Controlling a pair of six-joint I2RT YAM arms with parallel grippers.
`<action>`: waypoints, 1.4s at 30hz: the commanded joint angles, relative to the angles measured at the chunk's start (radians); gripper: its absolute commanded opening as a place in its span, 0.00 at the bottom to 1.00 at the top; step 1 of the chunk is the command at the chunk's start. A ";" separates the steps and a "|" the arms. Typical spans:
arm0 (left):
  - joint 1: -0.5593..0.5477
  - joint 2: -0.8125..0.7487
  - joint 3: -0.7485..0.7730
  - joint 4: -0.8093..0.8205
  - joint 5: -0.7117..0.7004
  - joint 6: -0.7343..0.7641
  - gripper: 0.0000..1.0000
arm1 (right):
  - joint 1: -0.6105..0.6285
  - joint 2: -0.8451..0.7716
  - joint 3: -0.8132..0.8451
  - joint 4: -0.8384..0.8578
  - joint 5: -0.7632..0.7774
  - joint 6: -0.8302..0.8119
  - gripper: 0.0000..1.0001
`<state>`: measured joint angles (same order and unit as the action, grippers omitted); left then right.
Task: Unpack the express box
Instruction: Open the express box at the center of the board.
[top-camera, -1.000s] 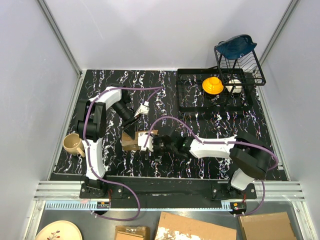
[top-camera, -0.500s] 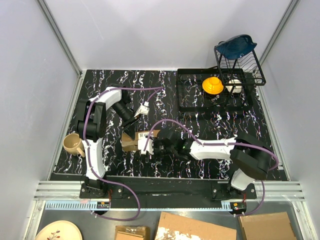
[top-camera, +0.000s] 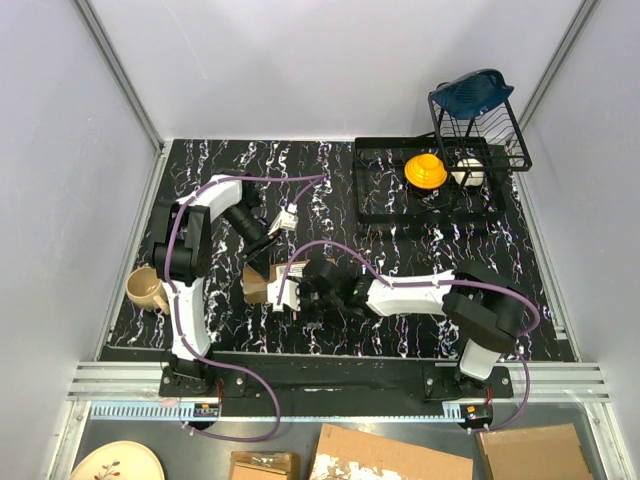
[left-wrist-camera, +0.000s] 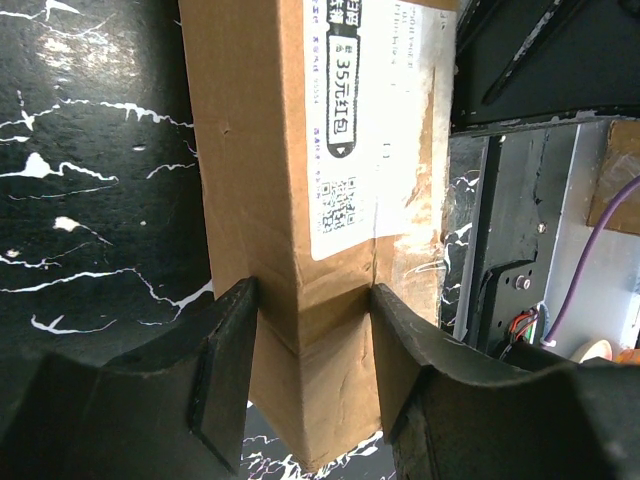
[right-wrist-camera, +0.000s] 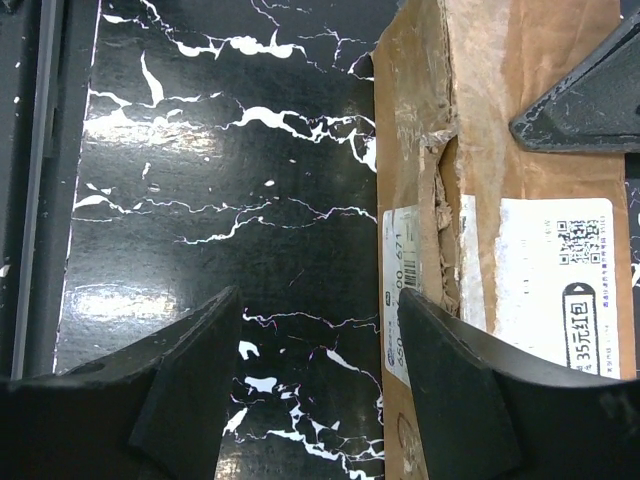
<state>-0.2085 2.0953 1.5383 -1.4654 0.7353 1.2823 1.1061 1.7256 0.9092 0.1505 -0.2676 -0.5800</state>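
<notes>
Left arm (top-camera: 185, 300) rises from its base at the near left edge, folds back at the top, then angles its black wrist down and to the right. The left claw (left-wrist-camera: 312, 330) is clamped on one end of the express box (left-wrist-camera: 290, 150), its fingers (left-wrist-camera: 215, 380) pressed against opposite faces. Right arm (top-camera: 420, 295) bends above its base at the near right and stretches its white forearm low and almost level towards the left. The right claw (right-wrist-camera: 318, 330) points down with its jaws spread wide, one finger above the bare surface (right-wrist-camera: 200, 150) and the other above the box's edge, gripping nothing.
</notes>
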 joint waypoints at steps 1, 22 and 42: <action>-0.008 0.028 -0.069 0.007 -0.145 0.080 0.43 | -0.006 -0.018 0.054 -0.003 0.064 -0.041 0.69; -0.008 0.034 -0.078 0.010 -0.142 0.086 0.43 | -0.006 -0.054 0.076 0.064 0.088 -0.123 0.59; -0.008 0.034 -0.064 0.020 -0.142 0.068 0.43 | -0.005 -0.067 0.036 0.026 0.019 -0.092 0.43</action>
<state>-0.2085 2.0834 1.5055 -1.4696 0.7380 1.2827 1.1034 1.6768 0.9443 0.1787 -0.2184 -0.6941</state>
